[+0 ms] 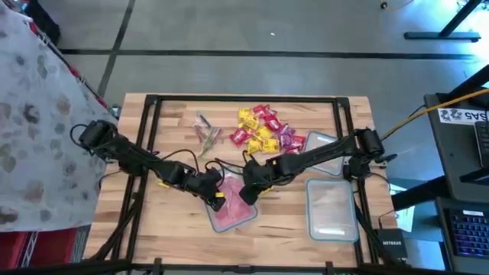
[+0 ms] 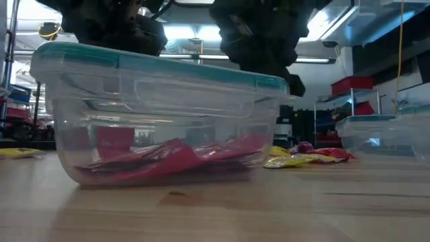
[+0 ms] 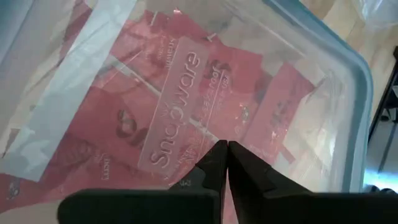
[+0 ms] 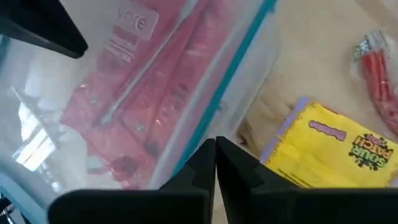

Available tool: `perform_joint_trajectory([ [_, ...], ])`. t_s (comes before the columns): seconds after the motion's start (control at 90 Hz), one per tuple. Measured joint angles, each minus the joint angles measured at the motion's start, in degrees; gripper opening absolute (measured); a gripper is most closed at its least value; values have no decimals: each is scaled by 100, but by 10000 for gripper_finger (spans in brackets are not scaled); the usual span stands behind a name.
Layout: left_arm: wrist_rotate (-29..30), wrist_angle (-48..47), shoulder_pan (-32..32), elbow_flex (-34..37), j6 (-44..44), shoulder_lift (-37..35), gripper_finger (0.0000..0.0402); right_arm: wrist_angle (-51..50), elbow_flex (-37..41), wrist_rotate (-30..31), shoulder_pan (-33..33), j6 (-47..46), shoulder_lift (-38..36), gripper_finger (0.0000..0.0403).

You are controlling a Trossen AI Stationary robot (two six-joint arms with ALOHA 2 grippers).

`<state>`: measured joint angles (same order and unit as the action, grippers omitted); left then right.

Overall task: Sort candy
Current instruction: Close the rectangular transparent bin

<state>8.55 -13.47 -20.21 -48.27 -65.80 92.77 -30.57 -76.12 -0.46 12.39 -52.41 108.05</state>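
A clear lidded container (image 1: 233, 206) holds red candy (image 2: 168, 158) and stands near the table's front middle. My left gripper (image 1: 220, 198) is shut above its lid (image 3: 186, 81). My right gripper (image 1: 246, 195) is shut over the lid's teal rim on the side toward the pile. Loose candy (image 1: 263, 130) in red, yellow and purple wrappers lies in a pile at the far middle. Silvery pieces (image 1: 205, 131) lie to the pile's left. A yellow piece (image 4: 336, 149) lies on the wood just beside the container. My left gripper sets its shut fingertips (image 3: 217, 155) down on the lid's clear middle panel, beside the raised lettering (image 3: 180, 118), coming from above. The container stands flat on the table. My right gripper sets its shut fingertips (image 4: 205, 155) on the lid's teal rim (image 4: 214, 106), coming from above.
Another clear container (image 1: 332, 208) stands at the near right and a third one (image 1: 325, 147) at the right beside the pile. Black frame rails (image 1: 244, 99) run along the table's edges. Bare wood lies at the near left.
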Motion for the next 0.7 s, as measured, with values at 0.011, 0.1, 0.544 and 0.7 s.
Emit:
perform_joint_trajectory([
  [0.011,-1,0,0,0,0,0,0,3,0,1,1,-5,9,0],
  [0.1,22,9,0,2,16,3,0,10,-13,-13,25,-4,62,0],
  [0.544,-87,-72,28,7,180,20,0,809,150,-423,39,174,166,0],
  [0.7,-113,-53,2,7,199,20,0,1088,286,-480,45,175,169,0],
])
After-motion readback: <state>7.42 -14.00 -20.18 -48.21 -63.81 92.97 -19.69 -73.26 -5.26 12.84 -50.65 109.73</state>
